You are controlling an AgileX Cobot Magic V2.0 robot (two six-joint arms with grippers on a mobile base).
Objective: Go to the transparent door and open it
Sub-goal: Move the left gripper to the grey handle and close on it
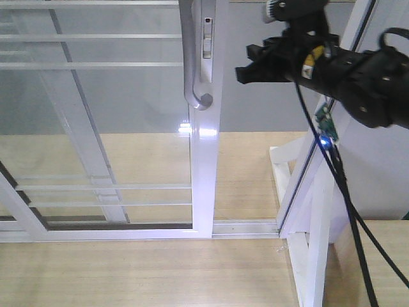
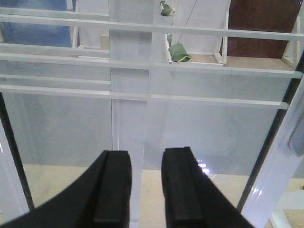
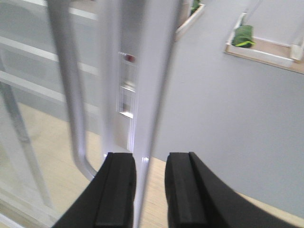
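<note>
The transparent door (image 1: 96,128) is a glass panel with thin white bars in a white frame. Its curved silver handle (image 1: 193,57) sits on the right-hand stile (image 1: 206,166). My right gripper (image 1: 243,71) hovers just right of that stile at handle height, apart from it. In the right wrist view the right gripper (image 3: 151,190) is open, the stile's edge (image 3: 152,71) runs ahead between the fingers, and the handle (image 3: 70,95) and lock plate (image 3: 127,85) lie to the left. My left gripper (image 2: 145,190) is open, facing the glass and its bars (image 2: 213,99).
Right of the door stands a slanted white frame post (image 1: 307,173), with an open gap and floor track (image 1: 246,228) between. Black cables (image 1: 345,211) hang from the right arm. Behind the glass are white shelves holding green objects (image 2: 179,52). The floor is light wood (image 1: 128,275).
</note>
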